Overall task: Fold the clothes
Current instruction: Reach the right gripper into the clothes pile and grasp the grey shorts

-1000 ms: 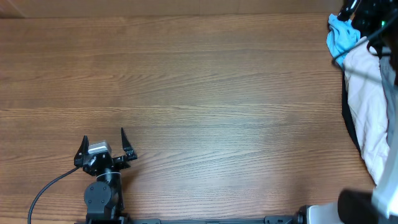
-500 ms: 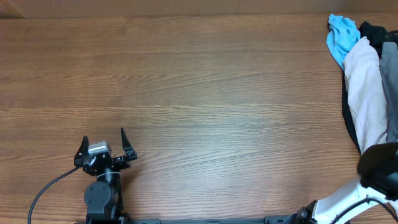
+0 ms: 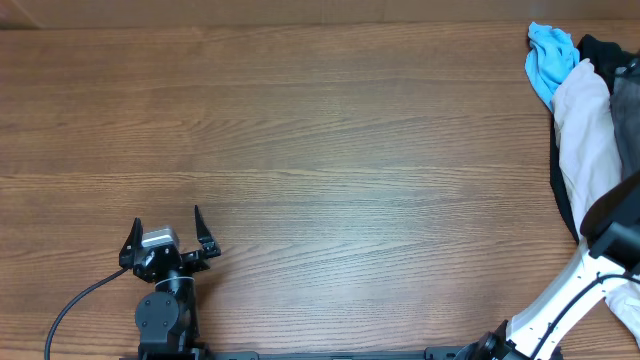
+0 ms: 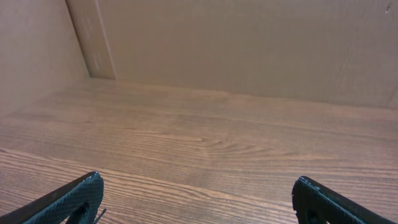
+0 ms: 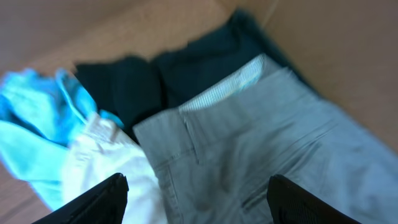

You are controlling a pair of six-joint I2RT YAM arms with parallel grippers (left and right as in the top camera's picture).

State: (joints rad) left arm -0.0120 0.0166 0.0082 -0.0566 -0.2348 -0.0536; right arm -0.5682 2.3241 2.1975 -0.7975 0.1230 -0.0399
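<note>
Shorts lengthwise near-to-far, waistband farthest, right end effector parted, empty, above, left end effector wide, empty.

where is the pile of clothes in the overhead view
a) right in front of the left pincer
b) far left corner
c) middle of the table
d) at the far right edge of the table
d, the gray shorts, whitish-pink garment and light-blue cloth are bunched at the table's right edge, far from the left pincer.
</note>
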